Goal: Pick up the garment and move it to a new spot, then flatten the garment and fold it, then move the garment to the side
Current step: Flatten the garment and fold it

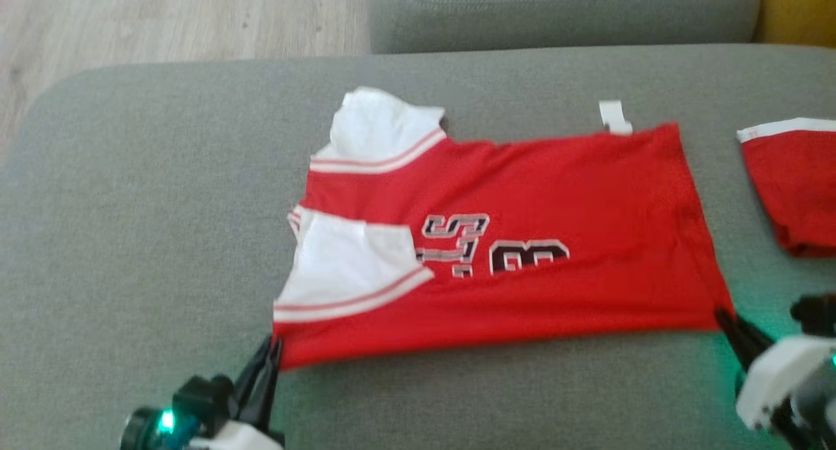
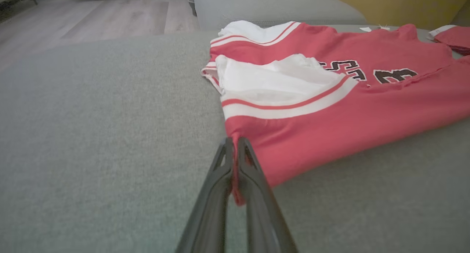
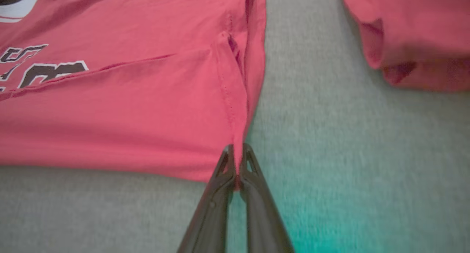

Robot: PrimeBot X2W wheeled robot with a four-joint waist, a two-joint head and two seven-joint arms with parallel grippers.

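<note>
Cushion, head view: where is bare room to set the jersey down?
Widest: the cushion left of the jersey, out to its rounded edge. A near strip runs between the left fingers and right fingers. Crowded right: a narrow gap before the second red garment.

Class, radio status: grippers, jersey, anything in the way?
Left gripper shut on red cloth jersey, shoulder-end corner. Right gripper shut on hem corner. Second red garment apart, rightward.
</note>
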